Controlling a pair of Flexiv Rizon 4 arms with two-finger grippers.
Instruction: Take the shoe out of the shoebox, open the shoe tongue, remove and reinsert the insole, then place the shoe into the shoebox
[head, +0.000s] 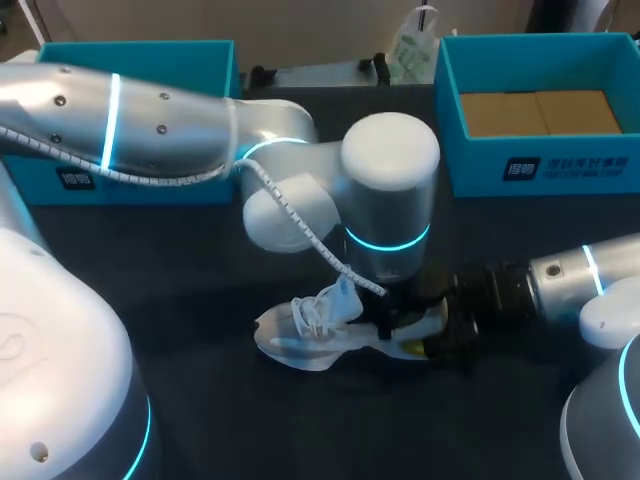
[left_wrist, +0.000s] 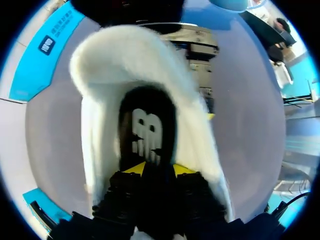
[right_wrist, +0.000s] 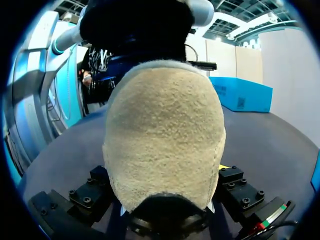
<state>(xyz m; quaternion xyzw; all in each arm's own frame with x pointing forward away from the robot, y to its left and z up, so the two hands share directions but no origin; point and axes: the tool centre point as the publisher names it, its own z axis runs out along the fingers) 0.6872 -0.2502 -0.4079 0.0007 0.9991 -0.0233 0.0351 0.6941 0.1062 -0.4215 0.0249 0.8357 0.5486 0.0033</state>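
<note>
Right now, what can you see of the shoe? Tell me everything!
The shoe is white, with a fluffy lining and white laces. Inside lies a black insole with white marks. It sits on the black table, toe toward my left. The right gripper clamps its heel; the left gripper hangs just over its opening.

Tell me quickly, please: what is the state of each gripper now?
Left gripper: at the insole inside the shoe; grip cannot be told.
Right gripper: closed on the shoe at its heel.
</note>
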